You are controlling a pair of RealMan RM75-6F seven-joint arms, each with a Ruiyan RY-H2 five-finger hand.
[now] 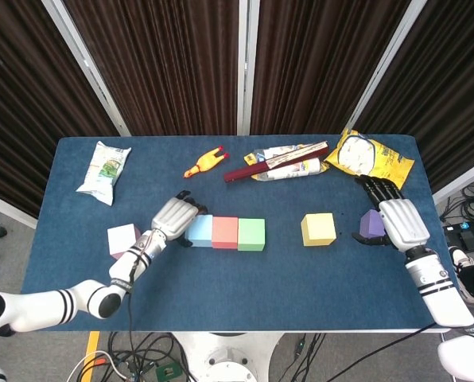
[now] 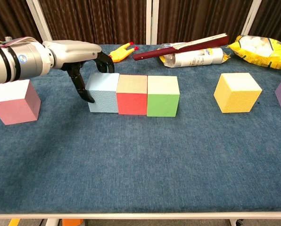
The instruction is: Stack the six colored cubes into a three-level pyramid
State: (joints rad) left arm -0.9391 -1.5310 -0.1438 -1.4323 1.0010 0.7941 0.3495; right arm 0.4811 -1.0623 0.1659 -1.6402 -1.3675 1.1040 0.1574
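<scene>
Left hand (image 2: 84, 63) gripping light blue cube (image 2: 103, 92), touching red cube (image 2: 132, 94), green cube (image 2: 162, 95) alongside

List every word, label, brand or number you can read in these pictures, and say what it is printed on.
None can be read.
White snack bag: print too small.
Yellow snack bag: print blurred.
Packet under the dark red stick: faint print, illegible.
Left hand, at the light blue cube: no readable marking.

The left hand (image 2: 81, 59) sat at upper left of the chest view, fingers curled downward. The right hand (image 1: 393, 216) lay at the head view's right edge, fingers extended upward.
</scene>
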